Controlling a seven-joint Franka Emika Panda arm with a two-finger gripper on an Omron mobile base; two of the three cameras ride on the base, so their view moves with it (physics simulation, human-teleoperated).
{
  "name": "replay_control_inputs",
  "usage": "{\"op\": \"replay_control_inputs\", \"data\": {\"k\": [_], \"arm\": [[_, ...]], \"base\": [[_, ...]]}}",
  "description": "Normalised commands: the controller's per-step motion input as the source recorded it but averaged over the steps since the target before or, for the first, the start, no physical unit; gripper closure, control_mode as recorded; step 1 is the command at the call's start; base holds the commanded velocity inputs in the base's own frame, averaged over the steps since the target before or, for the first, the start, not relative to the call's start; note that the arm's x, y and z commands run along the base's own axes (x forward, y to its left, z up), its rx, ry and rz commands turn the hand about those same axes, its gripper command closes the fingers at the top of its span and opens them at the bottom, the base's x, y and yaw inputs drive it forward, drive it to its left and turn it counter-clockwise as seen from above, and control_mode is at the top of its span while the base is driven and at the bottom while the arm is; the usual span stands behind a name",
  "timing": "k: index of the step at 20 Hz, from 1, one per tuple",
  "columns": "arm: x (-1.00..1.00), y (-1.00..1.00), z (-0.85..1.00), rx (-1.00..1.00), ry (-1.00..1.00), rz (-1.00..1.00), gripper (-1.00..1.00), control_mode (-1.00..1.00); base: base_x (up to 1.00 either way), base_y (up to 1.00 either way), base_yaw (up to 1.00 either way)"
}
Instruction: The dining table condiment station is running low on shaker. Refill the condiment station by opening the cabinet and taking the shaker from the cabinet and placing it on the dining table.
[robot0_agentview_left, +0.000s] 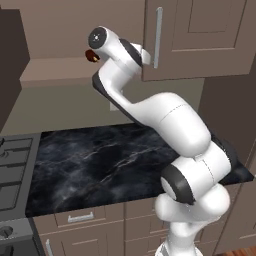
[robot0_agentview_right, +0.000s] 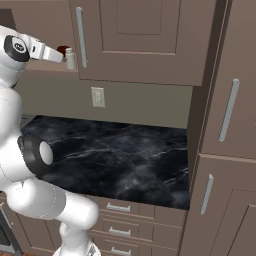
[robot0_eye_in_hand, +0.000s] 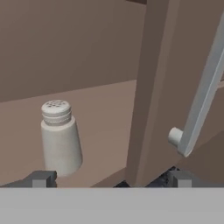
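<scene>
Shaker (robot0_eye_in_hand: 61, 139): standing upright on the open cabinet shelf (robot0_eye_in_hand: 100, 113), just left of the door edge, close in front of the hand camera and off to the left of the gripper's centre line.
Shaker again: from the right base camera it shows as a small pale cylinder (robot0_agentview_right: 71, 59) at the shelf's front lip, right beside the wrist.
Gripper (robot0_eye_in_hand: 109, 178): jaws spread as wide as they go, nothing between them; the left fingertip (robot0_eye_in_hand: 42, 178) sits just below the shaker's base, not touching as far as I can tell.
Handling: looks light, rigid and smooth-sided, with a slight taper up to a ribbed cap — my call is it could tip or slide if nudged by one finger first.
Where to grip: mid-body, below the cap, pads on opposite sides, squeezing gently.
Cabinet (robot0_agentview_right: 140, 40): the shelf bay holds the shaker and a dark red round item (robot0_agentview_left: 91, 56) further back; I cannot tell whether they touch.
Door handle (robot0_eye_in_hand: 199, 96): long silver bar, right of the gripper, near enough to snag, I'd guess.
Worktop (robot0_agentview_left: 110, 160): black marble, below the shelf.
Next: shift the hand left to centre on the shaker.
</scene>
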Motion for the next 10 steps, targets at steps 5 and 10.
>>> {"op": "replay_control_inputs", "data": {"k": [5,10], "arm": [[0.19,0.0,-0.02,0.0,0.0,-0.02,-1.0,-1.0],[0.18,0.0,-0.06,0.0,0.0,-0.02,-1.0,-1.0]], "base": [[0.0,0.0,0.0],[0.0,0.0,0.0]]}}
